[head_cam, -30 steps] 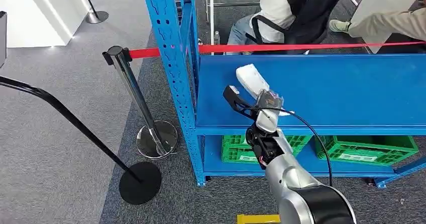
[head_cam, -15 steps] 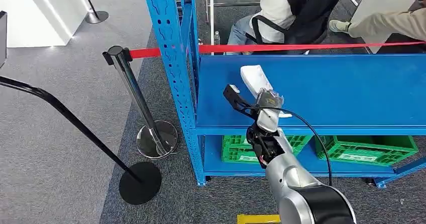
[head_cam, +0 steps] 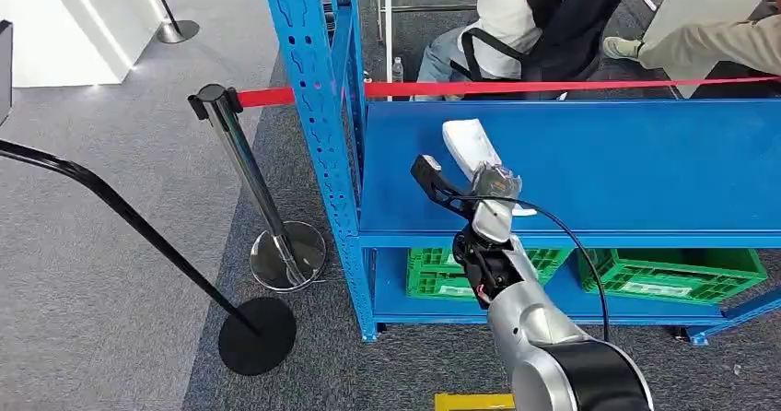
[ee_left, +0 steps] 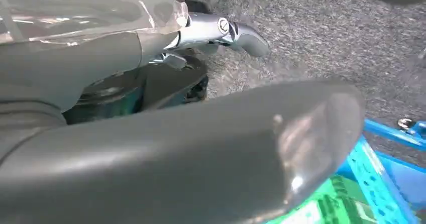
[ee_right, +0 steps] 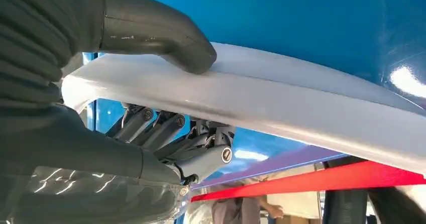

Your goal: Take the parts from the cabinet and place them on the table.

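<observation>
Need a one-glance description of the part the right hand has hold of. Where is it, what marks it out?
Find the blue shelving rack and its wide blue shelf. Near that shelf's left front, the right hand grips a flat, elongated white part. It is the one pale thing on the blue surface; the green crates sit a level lower.

I can't read any words or numbers here. The green crates (head_cam: 670, 275) under the blue shelf (head_cam: 599, 167) have white labels on their fronts, but the print is too small and blurry for me to make out. The white part (head_cam: 471, 146) in my right hand (head_cam: 488, 190) has no writing that I can see.
</observation>
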Robot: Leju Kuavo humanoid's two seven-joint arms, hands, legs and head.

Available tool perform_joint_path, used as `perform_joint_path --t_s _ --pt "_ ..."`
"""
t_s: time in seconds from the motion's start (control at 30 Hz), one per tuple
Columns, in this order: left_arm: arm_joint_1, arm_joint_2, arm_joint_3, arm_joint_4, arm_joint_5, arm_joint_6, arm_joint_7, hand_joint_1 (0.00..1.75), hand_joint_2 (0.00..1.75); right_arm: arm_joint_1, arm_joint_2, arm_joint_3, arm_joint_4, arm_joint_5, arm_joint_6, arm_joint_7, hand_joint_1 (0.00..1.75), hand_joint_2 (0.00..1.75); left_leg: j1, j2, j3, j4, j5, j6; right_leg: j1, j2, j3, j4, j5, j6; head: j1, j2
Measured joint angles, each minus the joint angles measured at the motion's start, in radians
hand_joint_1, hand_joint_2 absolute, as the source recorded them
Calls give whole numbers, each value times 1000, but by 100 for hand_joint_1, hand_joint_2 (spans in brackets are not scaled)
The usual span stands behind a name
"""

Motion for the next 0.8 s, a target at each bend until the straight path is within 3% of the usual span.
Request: perform_joint_path --t_s 0.07,0.13,0.23,0.37,0.57,0.7,0.8 --pt "0 0 10 0 8 -2 3 0 0 0 1 -7 0 -14 -4 -12 175 175 0 0 0 0 0 0 0 0 0 0 0 0 0 0" --pt "0 0 11 0 9 -3 3 0 0 0 2 -40 -2 -84 -25 -65 175 175 0 0 0 0 0 0 0 0 0 0 0 0 0 0" --pt "1 0 16 0 12 -3 -3 0 0 -1 5 -125 -19 -244 -60 -225 175 175 0 0 0 0 0 0 0 0 0 0 0 0 0 0" --pt "1 0 20 0 12 -3 -8 0 0 -3 6 -218 -37 -351 -89 -351 175 175 0 0 0 0 0 0 0 0 0 0 0 0 0 0" --pt "4 0 27 0 15 -5 -19 0 0 -11 10 -337 -93 -536 -149 -607 175 175 0 0 -1 0 0 0 0 0 -1 0 0 0 0 0" --pt "4 0 28 0 15 -6 -22 0 0 -29 14 -365 -121 -567 -151 -639 175 175 0 0 -1 0 0 0 0 0 -1 0 0 0 0 0" --pt "4 0 29 0 15 -6 -26 0 0 -29 20 -374 -148 -635 -153 -721 175 175 0 0 -2 0 0 0 0 0 -2 0 0 0 0 0"
